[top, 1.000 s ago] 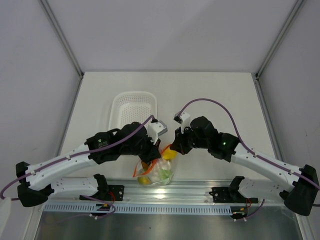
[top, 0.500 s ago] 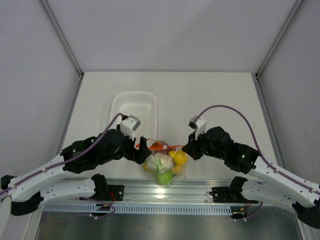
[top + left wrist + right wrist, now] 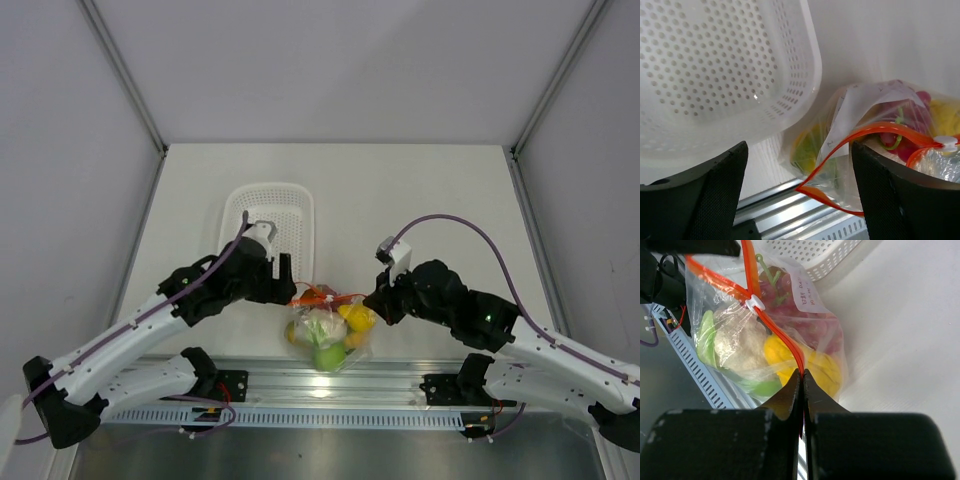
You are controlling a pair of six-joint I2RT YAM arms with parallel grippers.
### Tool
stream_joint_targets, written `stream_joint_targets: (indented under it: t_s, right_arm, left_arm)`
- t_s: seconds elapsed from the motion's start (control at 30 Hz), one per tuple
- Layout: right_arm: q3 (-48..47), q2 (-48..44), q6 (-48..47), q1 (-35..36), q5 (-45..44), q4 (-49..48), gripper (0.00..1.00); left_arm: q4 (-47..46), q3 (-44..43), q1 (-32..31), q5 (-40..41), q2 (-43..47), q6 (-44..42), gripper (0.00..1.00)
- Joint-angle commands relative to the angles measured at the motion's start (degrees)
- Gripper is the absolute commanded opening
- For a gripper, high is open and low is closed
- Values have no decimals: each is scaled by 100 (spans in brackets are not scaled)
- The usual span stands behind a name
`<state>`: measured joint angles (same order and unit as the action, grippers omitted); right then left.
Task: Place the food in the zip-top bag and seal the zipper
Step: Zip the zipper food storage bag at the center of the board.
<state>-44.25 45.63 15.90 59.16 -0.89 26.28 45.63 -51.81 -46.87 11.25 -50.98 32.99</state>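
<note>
The left gripper [image 3: 799, 150] has let go, jaws now apart, off the zipper [image 3: 777, 335]; the right gripper [image 3: 801, 372] stays pinched on it. One zip-top bag [image 3: 860, 105], one perforated basket [image 3: 268, 205].

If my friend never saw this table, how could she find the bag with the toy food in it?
On the white table, find the white perforated plastic basket, then look just off its corner nearest the robot. The clear crinkly plastic bag lies there, full of colourful toy food. Only it has an orange-red strip along its mouth.
</note>
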Motion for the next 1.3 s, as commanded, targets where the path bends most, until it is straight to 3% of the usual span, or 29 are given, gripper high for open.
stream_joint_targets:
  t_s: [0.0, 0.1, 0.13, 0.2, 0.23, 0.27, 0.43, 0.53, 0.63, 0.7, 0.8, 0.9, 1.0, 1.03, 1.1, 1.2, 1.27]
  right_arm:
    - [-119, -28, -96, 43, -166, -220, 0]
    - [-128, 25, -105, 43, -140, -229, 0]
    - [-136, 51, -105, 43, -157, -238, 0]
    - [-154, 69, -87, 43, -227, -220, 0]
    - [-180, 104, -78, 52, -306, -159, 0]
    - [-207, 122, -70, 52, -394, -106, 0]
    - [-986, -141, -34, 253, -1843, 543, 0]
    - [-1235, -545, 88, 570, -2004, 571, 0]
    - [-859, -546, 343, 562, -1732, 344, 0]
    - [-156, -346, 475, 501, -1678, -122, 0]
    - [153, 190, 563, 281, -1502, -325, 0]
    - [-344, 271, 274, 123, -1616, -64, 0]
    - [-1336, 166, 71, 140, -1792, 428, 0]
    - [-1541, 105, 80, 236, -1818, 726, 0]
    - [-1701, -70, 220, 377, -1932, 834, 0]
    - [-1123, -458, 465, 395, -1881, 502, 0]
    - [-333, -397, 589, 54, -1592, 63, 0]
  left_arm:
    - [-544, 293, 64, -921, -61, 58, 83]
    - [-826, 426, 73, -1545, -105, 67, 67]
    - [-853, 461, 73, -1660, -175, 58, 51]
    - [-871, 479, 82, -1871, -237, -3, 35]
    - [-819, 427, 99, -1950, -298, -38, 9]
    - [-723, 304, 108, -1942, -324, -99, 0]
    - [137, -960, 12, -2055, -290, -443, 1]
    - [412, -1753, -505, -1933, -237, -381, 1]
    - [53, -1070, -464, -2057, -333, -337, 0]
    - [-421, -184, -262, -2187, -859, -372, 1]
    - [-1064, 276, -217, -2232, -1552, -434, 1]
    - [-794, -144, -217, -2206, -1513, -504, 1]
    - [-32, -1145, -453, -1864, -1117, -548, 1]
    - [199, -1904, -533, -1741, -907, -566, 1]
    - [368, -2096, -700, -1652, -651, -461, 1]
    - [-9, -1167, -613, -1775, -307, -302, 0]
    - [-369, -264, -455, -1958, -648, -302, 1]
